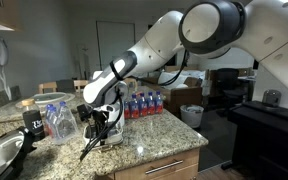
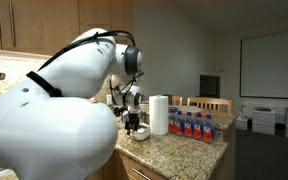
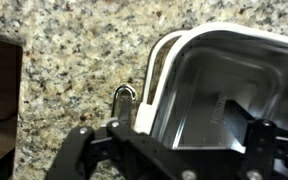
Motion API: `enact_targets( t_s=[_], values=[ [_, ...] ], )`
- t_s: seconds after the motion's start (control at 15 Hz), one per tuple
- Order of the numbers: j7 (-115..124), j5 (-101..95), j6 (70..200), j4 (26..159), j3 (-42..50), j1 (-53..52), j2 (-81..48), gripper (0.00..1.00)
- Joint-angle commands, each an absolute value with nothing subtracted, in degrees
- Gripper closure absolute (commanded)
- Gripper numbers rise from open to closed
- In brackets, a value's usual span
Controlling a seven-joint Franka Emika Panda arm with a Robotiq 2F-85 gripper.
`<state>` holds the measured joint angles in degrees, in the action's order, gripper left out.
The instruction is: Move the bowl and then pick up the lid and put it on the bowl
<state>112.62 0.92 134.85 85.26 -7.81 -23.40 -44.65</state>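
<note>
On the speckled bench [image 3: 74, 60], claw [image 3: 181, 108] spread wide over the bowl [image 3: 224, 70] wall: one finger outside, one inside, not clamped.

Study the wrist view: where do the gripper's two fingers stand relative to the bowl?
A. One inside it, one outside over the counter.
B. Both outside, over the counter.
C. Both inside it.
A: the open gripper straddles a wall of the bowl, one finger inside, one over the granite counter.

Bowl [image 3: 219, 75] on counter [image 3: 74, 50]; gripper [image 3: 181, 103] straddles its wall, 1 finger inside, 1 outside. Towel roll [image 2: 159, 114] left of bottles [image 2: 196, 126].
</note>
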Motion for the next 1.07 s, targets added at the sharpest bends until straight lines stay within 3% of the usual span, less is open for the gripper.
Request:
enact_targets(
  t_s=[0.0,0.53,0.73,1.0],
  values=[
    [110.53,3.08,131.52,81.61,-8.1,-23.31,-47.07,0.38],
    [111.87,2.04,130.78,80.72,-7.27,-24.76,-46.92,0.91],
    [112.21,1.91,130.95,80.22,-6.91,-25.09,-46.9,0.97],
    [113.06,1.48,131.53,80.26,-6.27,-25.78,-46.55,0.95]
  ],
)
